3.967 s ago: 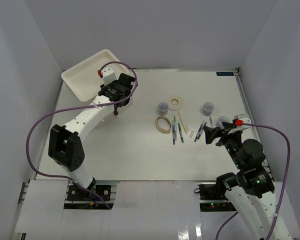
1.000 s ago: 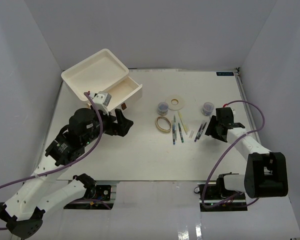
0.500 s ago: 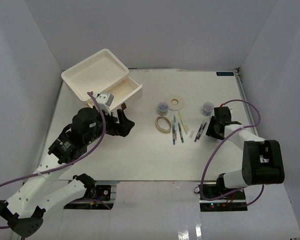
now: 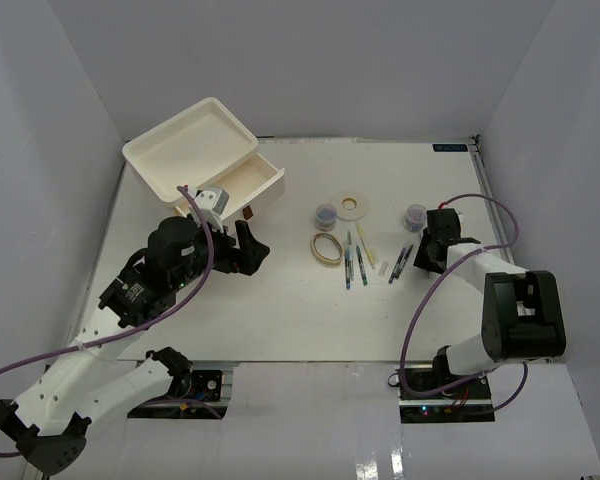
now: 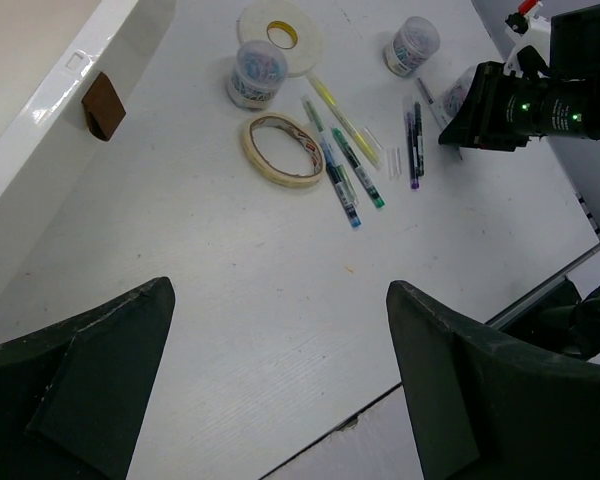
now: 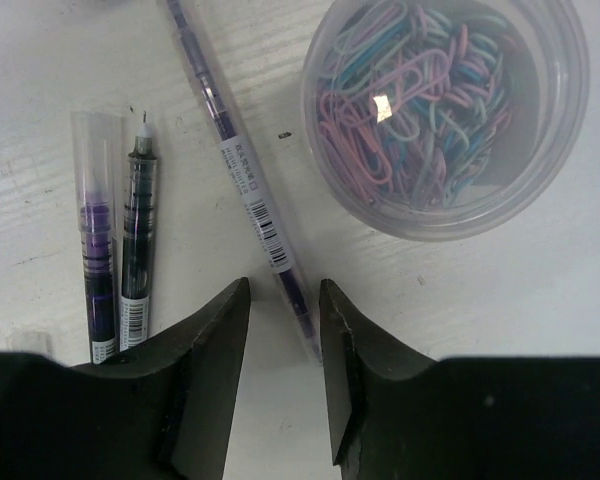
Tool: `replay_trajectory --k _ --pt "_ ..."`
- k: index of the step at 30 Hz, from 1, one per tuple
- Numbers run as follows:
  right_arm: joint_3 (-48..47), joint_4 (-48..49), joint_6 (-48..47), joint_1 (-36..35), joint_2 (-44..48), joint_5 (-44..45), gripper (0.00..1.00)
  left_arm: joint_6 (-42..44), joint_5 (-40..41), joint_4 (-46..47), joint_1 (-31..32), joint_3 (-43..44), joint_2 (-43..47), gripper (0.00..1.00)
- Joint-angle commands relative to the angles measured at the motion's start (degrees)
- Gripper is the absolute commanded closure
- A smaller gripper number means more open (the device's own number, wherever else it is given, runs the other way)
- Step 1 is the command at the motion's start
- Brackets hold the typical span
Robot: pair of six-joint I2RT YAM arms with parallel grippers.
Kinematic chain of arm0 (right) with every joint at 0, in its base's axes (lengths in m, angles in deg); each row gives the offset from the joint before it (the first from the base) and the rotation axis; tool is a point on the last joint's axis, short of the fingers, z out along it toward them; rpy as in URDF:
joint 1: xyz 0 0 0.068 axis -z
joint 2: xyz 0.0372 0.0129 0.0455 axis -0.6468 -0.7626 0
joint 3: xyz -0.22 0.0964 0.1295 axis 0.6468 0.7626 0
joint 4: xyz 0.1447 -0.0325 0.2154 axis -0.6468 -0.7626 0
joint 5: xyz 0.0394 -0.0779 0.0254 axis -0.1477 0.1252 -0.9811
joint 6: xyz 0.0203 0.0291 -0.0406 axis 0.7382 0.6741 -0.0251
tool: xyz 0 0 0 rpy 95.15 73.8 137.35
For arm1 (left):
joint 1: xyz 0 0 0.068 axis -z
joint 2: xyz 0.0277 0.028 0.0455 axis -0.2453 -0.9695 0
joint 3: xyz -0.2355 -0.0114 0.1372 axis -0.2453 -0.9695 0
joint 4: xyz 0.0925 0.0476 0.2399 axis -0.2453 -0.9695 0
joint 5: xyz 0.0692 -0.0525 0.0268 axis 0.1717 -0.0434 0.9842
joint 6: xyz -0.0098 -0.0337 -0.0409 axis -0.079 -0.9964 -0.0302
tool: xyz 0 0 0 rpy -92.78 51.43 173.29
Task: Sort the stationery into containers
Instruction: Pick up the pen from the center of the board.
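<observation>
The stationery lies mid-table: a white tape ring [image 4: 355,204], a beige tape ring [image 4: 327,248], two clear jars [image 4: 325,213] [image 4: 415,215] and several pens [image 4: 352,262]. My right gripper [image 6: 285,290] is low over the table, its jaws narrowly open astride the end of a purple pen [image 6: 230,150] lying flat. A jar of coloured paper clips [image 6: 445,110] stands just beside it. My left gripper [image 5: 278,290] hangs wide open and empty above bare table, left of the stationery. The containers, a white drawer unit [image 4: 190,150], stand at the back left with one drawer [image 4: 250,182] pulled out.
Two more pens [image 6: 98,240] [image 6: 138,240] lie side by side left of the right gripper's fingers. The drawer's brown handle [image 5: 102,104] faces the left gripper. White walls close in the table on three sides.
The right gripper's jaws have narrowed around the purple pen's end. Its arm has drawn in slightly toward the pens. The left arm has moved a long way.
</observation>
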Motion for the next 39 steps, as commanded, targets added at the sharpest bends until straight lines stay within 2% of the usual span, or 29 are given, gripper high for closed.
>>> replay_trajectory --k 1,11,13,16,21,26,30,34,39 --pt "0.55 -1.22 -0.66 0.12 -2.04 0.42 0.61 -0.70 -0.73 0.57 0.21 -0.46 1.06 0.02" --pt "1.60 -3.67 -0.74 -0.59 3.32 0.60 0.84 -1.84 -5.30 0.57 0.12 -0.19 0.19 0.02" --pt "1.86 -4.38 -0.92 -1.37 5.08 0.77 0.85 -2.02 -5.48 0.66 0.21 0.07 -0.08 0.02" --pt "2.13 -6.22 -1.36 -2.78 8.24 1.04 0.91 -2.72 -5.39 0.75 0.21 0.25 -0.08 0.02" --pt "0.99 -10.96 -1.89 -6.90 16.57 1.30 0.92 -5.09 -6.53 1.80 0.21 0.33 -0.78 0.02" --pt "-1.99 -12.99 -2.42 -12.00 26.51 -2.82 0.92 -10.01 -8.64 4.08 0.21 2.35 -4.03 0.02" --pt "-3.40 -10.72 -1.36 -17.19 34.50 -8.00 0.89 -17.72 -9.87 9.69 0.21 3.67 -8.42 0.02" --pt "-4.02 -6.32 0.83 -20.01 37.60 -14.33 0.89 -21.70 -11.28 15.50 1.17 6.13 -14.13 0.02" --pt "-3.67 0.71 2.76 -21.94 39.53 -22.07 0.87 -22.85 -5.05 20.69 6.26 12.37 -23.18 0.02"
